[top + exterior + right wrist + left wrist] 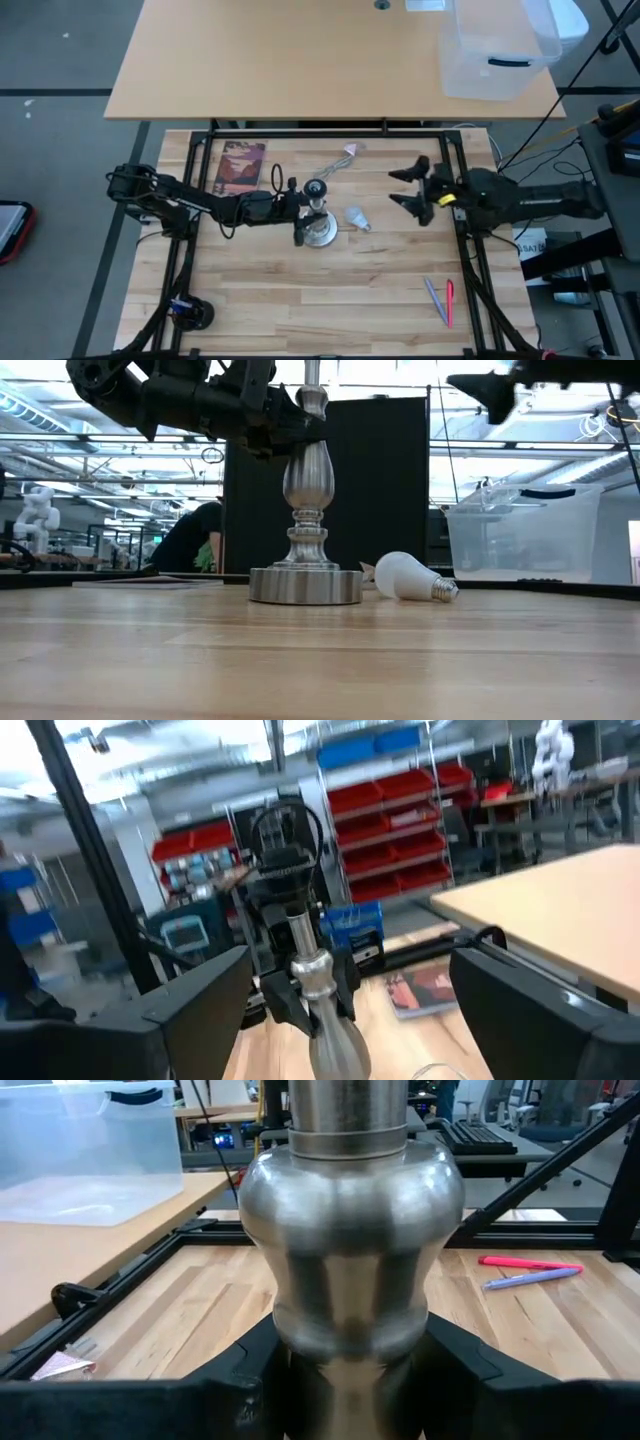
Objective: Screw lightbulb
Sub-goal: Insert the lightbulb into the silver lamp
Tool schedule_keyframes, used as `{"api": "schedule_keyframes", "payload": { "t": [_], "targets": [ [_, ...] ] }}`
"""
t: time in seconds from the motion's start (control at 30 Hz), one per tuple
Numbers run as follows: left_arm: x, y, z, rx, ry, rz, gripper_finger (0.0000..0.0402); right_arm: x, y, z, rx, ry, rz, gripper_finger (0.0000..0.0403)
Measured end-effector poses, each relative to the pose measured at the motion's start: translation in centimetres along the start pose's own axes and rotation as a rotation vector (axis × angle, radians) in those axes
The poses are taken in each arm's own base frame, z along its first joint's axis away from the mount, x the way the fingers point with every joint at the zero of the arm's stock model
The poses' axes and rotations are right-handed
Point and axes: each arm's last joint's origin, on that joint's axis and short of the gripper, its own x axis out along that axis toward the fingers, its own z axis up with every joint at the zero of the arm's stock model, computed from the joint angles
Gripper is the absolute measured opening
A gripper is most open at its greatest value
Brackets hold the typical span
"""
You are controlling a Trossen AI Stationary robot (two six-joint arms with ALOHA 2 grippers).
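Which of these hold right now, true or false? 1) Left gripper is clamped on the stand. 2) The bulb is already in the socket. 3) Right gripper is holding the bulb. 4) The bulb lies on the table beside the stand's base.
1) True: the left gripper is closed around the stand.
2) False: the lightbulb is not in the socket.
3) False: the right gripper is open and empty, raised off the table.
4) True: it lies on its side next to the base.
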Motion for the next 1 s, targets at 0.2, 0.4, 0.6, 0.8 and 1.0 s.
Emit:
{"api": "schedule_keyframes", "payload": {
  "t": [0.2,0.4,0.6,0.8,1.0],
  "targets": [
    [0.0,0.0,-0.2,-0.016,0.029,0.016,0.0155,3.7,0.9,1.0,-0.052,0.076,0.064,0.0334],
    [0.0,0.1,-0.3,-0.026,0.039,0.02,0.0155,5.2,1.5,1.1,-0.018,0.124,0.165,0.0334],
    [0.0,0.1,-0.4,-0.025,0.041,0.022,0.0155,5.6,1.7,0.4,0.031,0.194,0.269,0.0334],
    [0.0,0.1,-0.4,-0.018,0.042,0.021,0.0155,6.4,2.6,-1.6,-0.082,0.275,0.319,0.0334],
    [0.0,0.1,-0.4,-0.011,0.043,0.021,0.0155,7.6,3.3,-3.2,-0.182,0.284,0.364,0.0334]
  ]
}}
